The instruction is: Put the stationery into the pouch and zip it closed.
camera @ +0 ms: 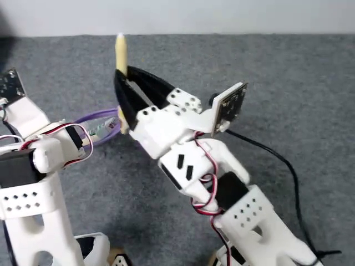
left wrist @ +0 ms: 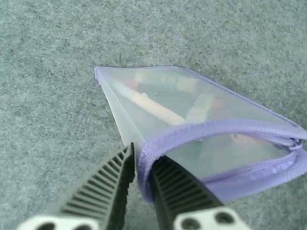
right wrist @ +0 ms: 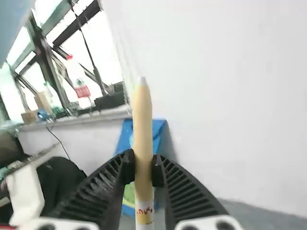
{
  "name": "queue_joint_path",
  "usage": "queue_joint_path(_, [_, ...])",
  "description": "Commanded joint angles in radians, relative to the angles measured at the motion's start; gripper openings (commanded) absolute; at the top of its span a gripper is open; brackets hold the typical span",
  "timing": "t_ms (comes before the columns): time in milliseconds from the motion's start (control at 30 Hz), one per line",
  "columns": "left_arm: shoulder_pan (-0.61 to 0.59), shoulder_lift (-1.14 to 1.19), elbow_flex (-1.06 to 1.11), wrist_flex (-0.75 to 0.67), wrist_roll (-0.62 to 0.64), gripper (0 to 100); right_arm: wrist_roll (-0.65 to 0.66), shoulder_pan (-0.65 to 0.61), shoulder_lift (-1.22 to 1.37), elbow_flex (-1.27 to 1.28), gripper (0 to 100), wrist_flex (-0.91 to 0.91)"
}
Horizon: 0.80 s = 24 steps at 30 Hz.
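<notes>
Jaws of the right gripper (camera: 122,72) are clamped on a cream pen (camera: 120,52) in the high view. The pen stands almost upright over the table, with its top near the far edge of the grey mat (camera: 277,77). The right arm (camera: 188,160) leans across the middle and hides the mat under it. Just beside the low end of the pen is the pouch (camera: 102,127), clear with a purple edge, and the left arm (camera: 39,160) hides half of it. A black cable (camera: 285,166) runs over the mat, well apart from the pouch. The mat is bare on the cable's side toward the far edge. A white wall (camera: 194,16) stands behind the mat. In the left wrist view, the left gripper (left wrist: 139,175) has its jaws squeezed together on the purple zip edge (left wrist: 201,132) at one end of the pouch's mouth. The mouth looks open, with one purple band raised above the other. Inside the pouch sits a cream stick (left wrist: 153,106) and some pale things too blurry to name. The pouch is held up by its mouth over the grey mat, with bare mat beyond it. In the right wrist view, the right gripper's black ribbed fingers (right wrist: 108,179) press the pen from both sides. The pen pokes up well past them. Behind it is a white wall, a blue box (right wrist: 160,139) and a window (right wrist: 62,62) with small things on its sill. A dark bag (right wrist: 62,182) sits low down near the gripper.
</notes>
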Motion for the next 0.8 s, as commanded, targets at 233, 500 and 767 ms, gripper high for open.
queue_joint_path(233, [-0.003,0.009,0.004,-0.005,0.006,1,-0.009,-0.047,0.209,-0.074,0.8,-0.185])
queue_joint_path(500, [-0.003,0.011,0.004,-0.005,0.006,1,-0.011,-0.074,0.291,-0.071,0.8,-0.228])
queue_joint_path(767, [-0.003,0.011,0.004,-0.006,0.006,1,-0.08,-0.074,0.231,-0.071,0.8,-0.018])
